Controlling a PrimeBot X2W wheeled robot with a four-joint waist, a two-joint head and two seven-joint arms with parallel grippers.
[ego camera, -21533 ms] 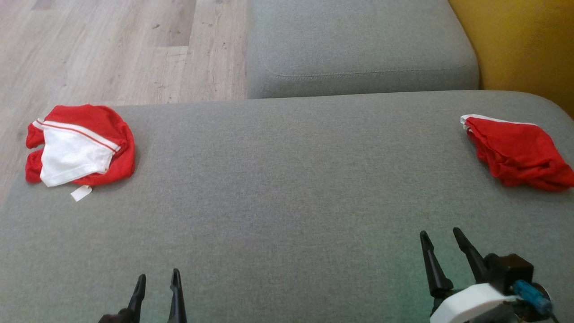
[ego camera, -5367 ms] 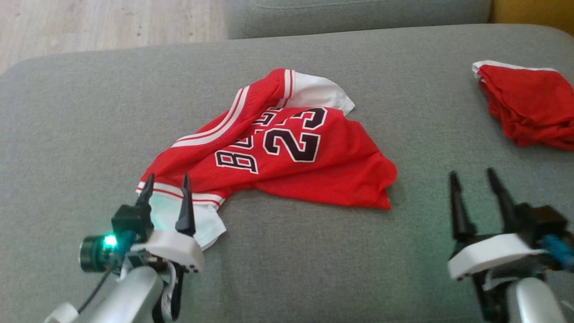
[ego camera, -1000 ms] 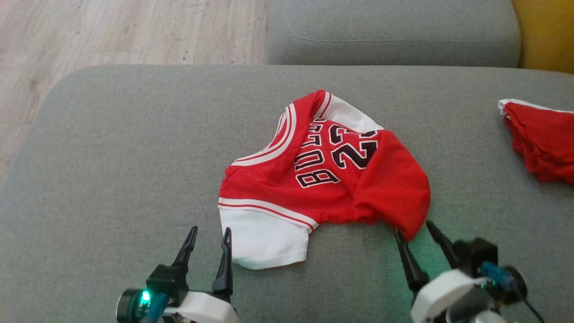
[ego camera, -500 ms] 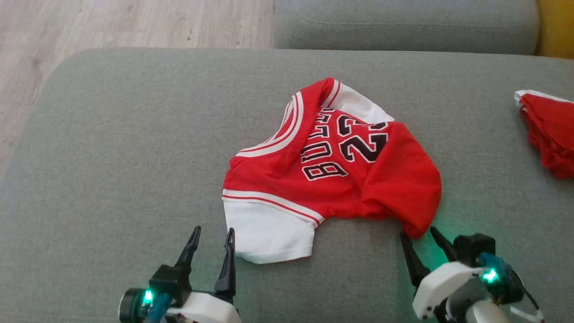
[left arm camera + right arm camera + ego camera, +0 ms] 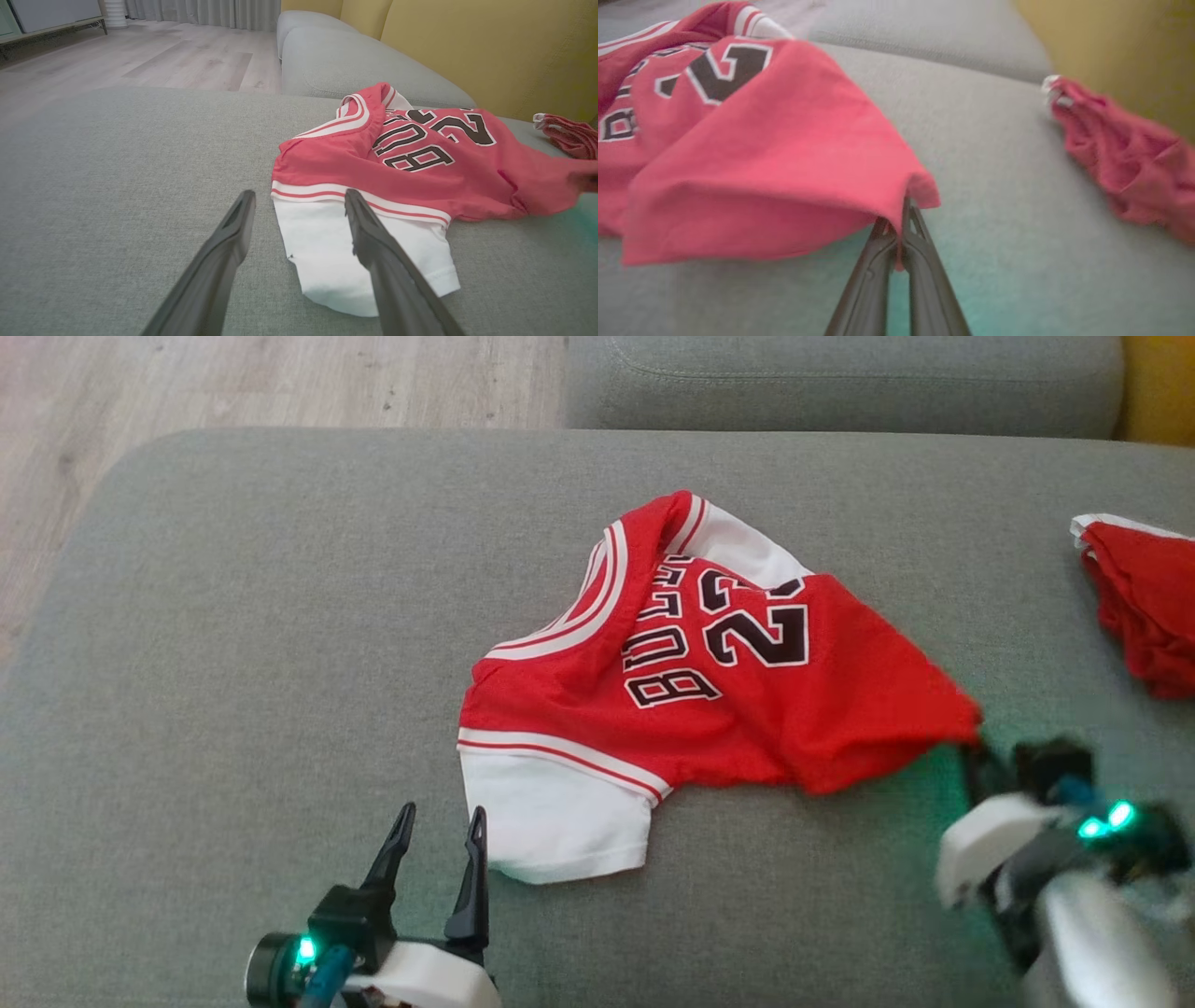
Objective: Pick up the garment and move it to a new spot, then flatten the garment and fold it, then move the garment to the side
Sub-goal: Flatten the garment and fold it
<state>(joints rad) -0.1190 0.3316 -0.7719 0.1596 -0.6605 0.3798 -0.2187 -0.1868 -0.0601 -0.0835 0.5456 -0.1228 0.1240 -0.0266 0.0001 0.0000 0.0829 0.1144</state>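
1. The right gripper (image 5: 901,212) has its two dark fingers pressed together, clamped on a red corner of the jersey (image 5: 709,700); the cloth drapes over the fingertips and lifts off the seat there in a tented fold.
2. The left gripper (image 5: 439,817) stands with fingers apart and holds nothing; in its wrist view one finger crosses the jersey's white panel and the other crosses bare cushion; whether either touches the cloth cannot be told.
3. The jersey lies rumpled near the middle of the grey sofa seat (image 5: 233,663); it is red with white striped trim, and its black lettering and numerals face up; the white panel lies nearest the left gripper, and the red corner stretches out to the right gripper.
4. A second red garment (image 5: 1134,607) lies bunched at the seat's right edge, well apart from the jersey.
5. Beyond the seat are another grey cushion (image 5: 840,383), a wooden floor (image 5: 280,378) and a yellow backrest (image 5: 1158,383).
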